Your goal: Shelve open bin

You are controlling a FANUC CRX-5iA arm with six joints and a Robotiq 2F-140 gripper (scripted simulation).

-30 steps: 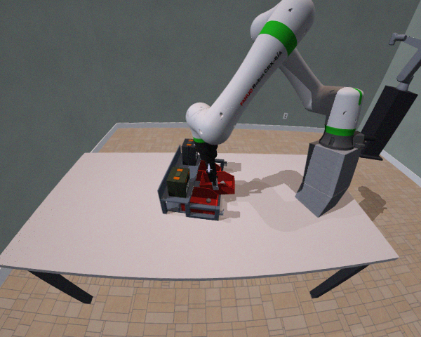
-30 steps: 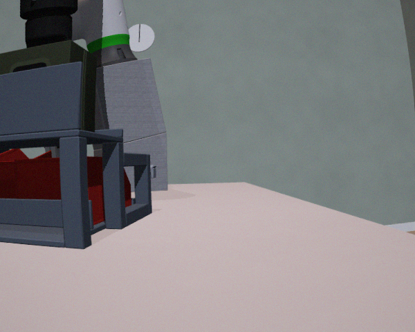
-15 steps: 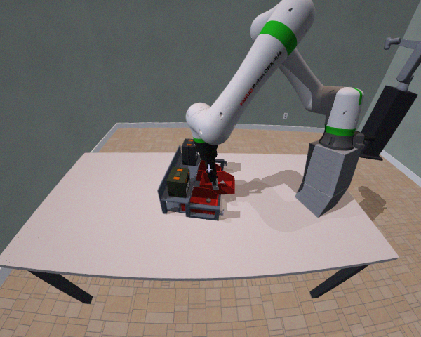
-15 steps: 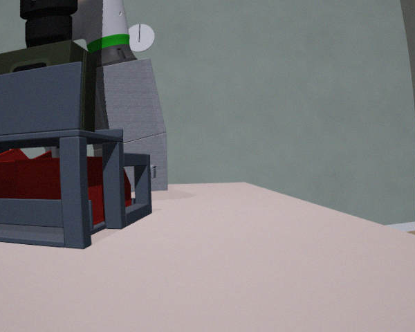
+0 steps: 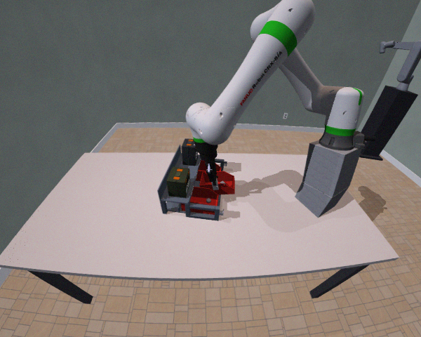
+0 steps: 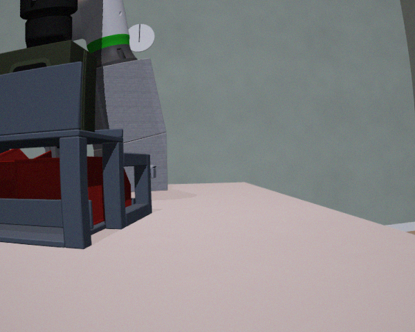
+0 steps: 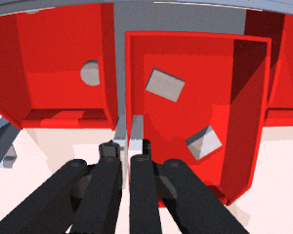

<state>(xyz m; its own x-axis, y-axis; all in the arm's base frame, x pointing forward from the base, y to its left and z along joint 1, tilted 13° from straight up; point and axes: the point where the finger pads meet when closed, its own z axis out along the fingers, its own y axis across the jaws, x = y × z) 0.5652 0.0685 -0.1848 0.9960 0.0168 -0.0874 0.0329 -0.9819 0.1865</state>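
My fingers (image 5: 215, 184) are clamped on the near side wall of the open bin (image 5: 226, 178) (image 7: 190, 114), which holds two grey parts (image 7: 165, 85) (image 7: 204, 142) and juts from the shelf (image 5: 169, 168) (image 6: 72, 193) (image 7: 181, 19), with a neighbouring red bin (image 5: 201, 199) (image 6: 36, 178) (image 7: 59, 83) at ten o'clock.
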